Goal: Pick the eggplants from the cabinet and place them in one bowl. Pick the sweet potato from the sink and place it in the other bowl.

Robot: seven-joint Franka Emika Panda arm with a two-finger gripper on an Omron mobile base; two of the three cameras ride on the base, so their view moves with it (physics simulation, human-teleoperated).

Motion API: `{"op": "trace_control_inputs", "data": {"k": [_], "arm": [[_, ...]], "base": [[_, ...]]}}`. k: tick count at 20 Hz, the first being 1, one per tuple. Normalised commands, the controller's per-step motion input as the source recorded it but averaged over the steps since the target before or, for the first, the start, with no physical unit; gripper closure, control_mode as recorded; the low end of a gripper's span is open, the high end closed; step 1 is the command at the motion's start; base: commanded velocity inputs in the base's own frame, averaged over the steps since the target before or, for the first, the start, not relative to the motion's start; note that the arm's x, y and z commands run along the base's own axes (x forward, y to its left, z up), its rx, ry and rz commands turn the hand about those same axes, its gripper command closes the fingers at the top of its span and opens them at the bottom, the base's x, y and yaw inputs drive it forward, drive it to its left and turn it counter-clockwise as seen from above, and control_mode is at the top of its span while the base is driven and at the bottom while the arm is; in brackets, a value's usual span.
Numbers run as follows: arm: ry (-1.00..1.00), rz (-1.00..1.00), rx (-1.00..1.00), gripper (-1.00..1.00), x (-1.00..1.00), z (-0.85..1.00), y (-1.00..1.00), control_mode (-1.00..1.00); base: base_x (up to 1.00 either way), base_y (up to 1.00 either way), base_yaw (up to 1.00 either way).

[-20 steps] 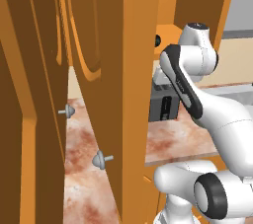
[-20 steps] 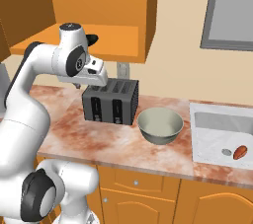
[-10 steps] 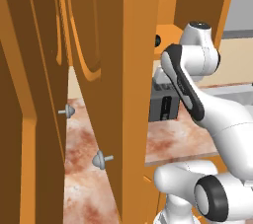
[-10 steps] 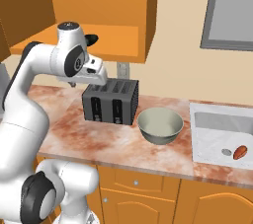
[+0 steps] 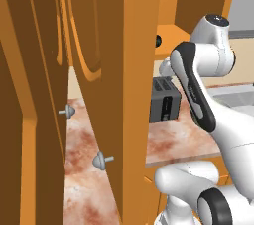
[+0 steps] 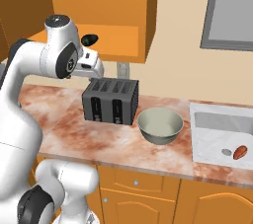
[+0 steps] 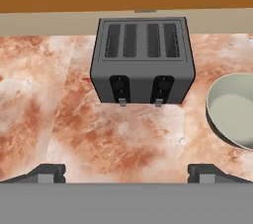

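Note:
One eggplant (image 6: 89, 39) lies on the shelf of the open cabinet (image 6: 113, 40); it also shows as a dark lump (image 5: 158, 41) behind the door edge. The pale grey-green bowl (image 6: 159, 125) stands on the counter right of the toaster, with nothing showing inside it (image 7: 232, 112). The sweet potato (image 6: 240, 152) lies in the sink (image 6: 217, 122) near the drain. My gripper (image 7: 127, 173) hangs open and empty above the counter in front of the toaster, its fingertips (image 7: 49, 172) far apart. The other bowl is out of view.
A black toaster (image 6: 111, 100) stands on the marble counter (image 6: 64, 119) below the cabinet shelf. The cabinet's open door (image 5: 99, 70) with grey knobs (image 5: 101, 159) juts out at the left. Low orange cupboards (image 6: 148, 193) run under the counter.
The arm's upper part has risen a little. The eggplant, bowl, toaster and sweet potato have stayed where they were.

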Motion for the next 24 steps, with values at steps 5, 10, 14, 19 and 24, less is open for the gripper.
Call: {"op": "trace_control_inputs", "data": {"k": [5,10,14,19,24], "arm": [[-0.10,0.00,0.00,-1.00,-0.02,0.51,0.06,-1.00],[0.00,-0.03,0.00,-1.00,0.12,0.34,0.09,-1.00],[-0.01,-0.03,0.00,-1.00,0.21,0.18,0.05,-1.00],[-0.03,-0.01,0.00,-1.00,0.30,0.05,0.03,-1.00],[-0.03,0.00,0.00,-1.00,0.38,0.00,0.07,-1.00]], "base": [[0.00,0.00,0.00],[0.00,0.00,0.00],[0.00,0.00,0.00],[0.00,0.00,0.00],[0.00,0.00,0.00]]}}
